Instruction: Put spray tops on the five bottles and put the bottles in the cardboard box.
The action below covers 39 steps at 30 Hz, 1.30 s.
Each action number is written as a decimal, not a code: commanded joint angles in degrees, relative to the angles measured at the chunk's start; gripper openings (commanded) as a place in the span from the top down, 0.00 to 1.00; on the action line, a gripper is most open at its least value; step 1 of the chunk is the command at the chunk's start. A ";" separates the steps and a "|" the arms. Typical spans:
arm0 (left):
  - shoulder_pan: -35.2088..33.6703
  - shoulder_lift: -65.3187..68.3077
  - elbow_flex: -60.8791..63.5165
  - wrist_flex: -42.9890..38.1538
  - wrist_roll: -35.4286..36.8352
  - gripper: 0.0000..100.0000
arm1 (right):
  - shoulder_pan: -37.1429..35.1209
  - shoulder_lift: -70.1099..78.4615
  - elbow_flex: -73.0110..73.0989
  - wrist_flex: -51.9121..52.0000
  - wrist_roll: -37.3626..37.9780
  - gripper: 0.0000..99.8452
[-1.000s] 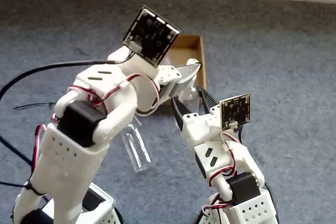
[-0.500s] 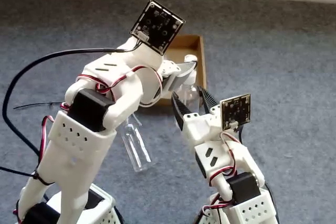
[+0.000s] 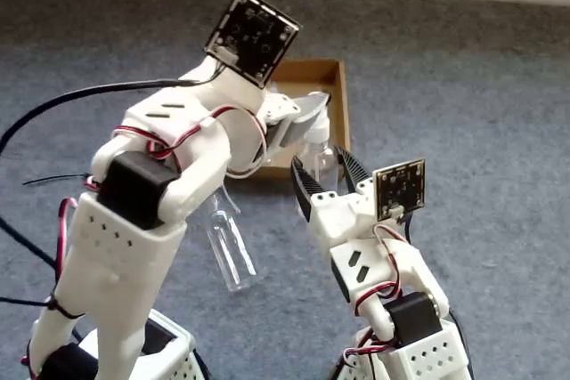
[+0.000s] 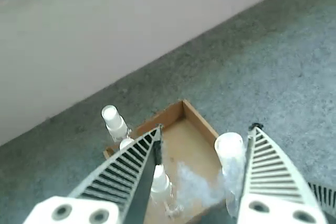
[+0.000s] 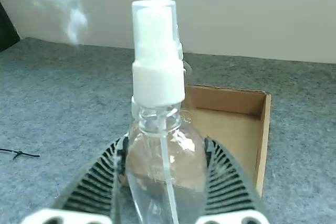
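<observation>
My right gripper (image 3: pixel 318 159) is shut on a clear bottle (image 5: pixel 165 166) and holds it upright in front of the cardboard box (image 3: pixel 342 104). A white spray top (image 5: pixel 156 61) sits on the bottle's neck. My left gripper (image 4: pixel 206 128) hangs over that bottle, open, with the spray top (image 4: pixel 229 148) just inside one finger. The high view has the left gripper (image 3: pixel 312 113) just above the bottle's top. Inside the box (image 4: pixel 195 137) stand three bottles with white tops (image 4: pixel 111 116). Another clear bottle (image 3: pixel 230 246), with no top, lies on the carpet beside the left arm.
Grey carpet covers the floor around the box (image 5: pixel 231 119). A black cable (image 3: pixel 62 117) loops at the left of the left arm. A pale wall runs behind the box.
The left arm's wrist rose and tilted, bringing its gripper slightly higher and a little to the side. The right arm has kept still with the bottle.
</observation>
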 commanded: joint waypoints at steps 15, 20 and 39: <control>-0.75 7.78 -5.85 0.00 -2.99 0.76 | 0.92 0.22 -4.00 -0.04 -0.44 1.00; -2.95 8.40 -5.32 0.09 -2.99 0.76 | 0.92 0.22 -4.00 -0.04 -0.44 1.00; 7.69 8.40 3.12 0.09 -2.99 0.81 | 0.92 0.22 -4.00 -0.04 -0.44 1.00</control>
